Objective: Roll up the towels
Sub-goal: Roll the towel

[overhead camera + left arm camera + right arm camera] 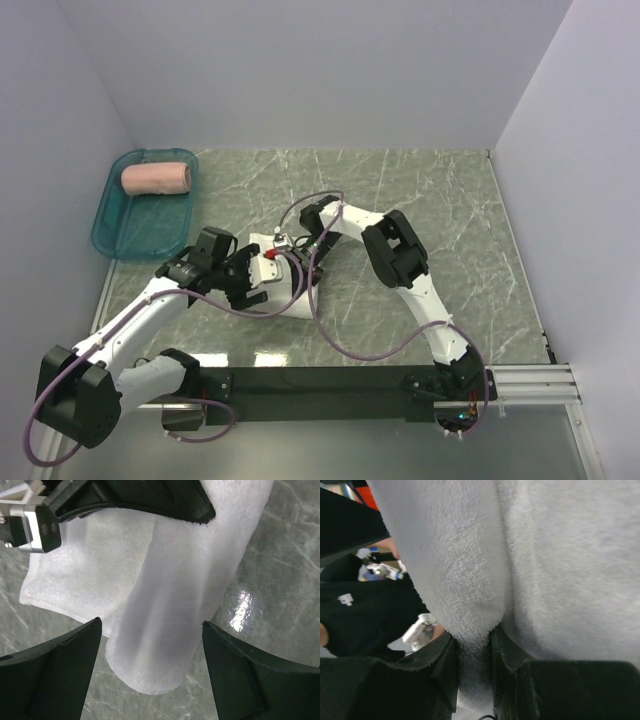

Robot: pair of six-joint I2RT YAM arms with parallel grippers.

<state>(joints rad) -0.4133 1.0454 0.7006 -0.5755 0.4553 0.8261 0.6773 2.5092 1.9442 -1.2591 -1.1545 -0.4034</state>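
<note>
Left gripper (150,630) first: the jaws stand wide apart and hold nothing. They straddle the thick rolled-over part of the white towel (185,590), one finger on each side, neither touching cloth as far as the left wrist view shows. My guess is it's spread like that to come down around the roll, but I can't be sure.

The right gripper (474,652) is the one doing the holding. Its fingers are nearly together with a fold of the same white towel pinched between them (that wrist view is basically all fluffy pile). I'd say the pinch is there to keep the started roll from flopping open.

Going outward, the white towel lies on the marbled green table (420,190), a bit left of centre and toward the near side. It sits right between the two grippers, part rolled and part flat. The pink towel (157,178) is a neat roll at the far end of the teal tray (115,235), over at the far left. So I judge one towel done and this one midway.

Writing: nothing readable. No label shows on the white towel in any view, and a tiny white mark on the black arm in the right wrist view is too small to make out.
</note>
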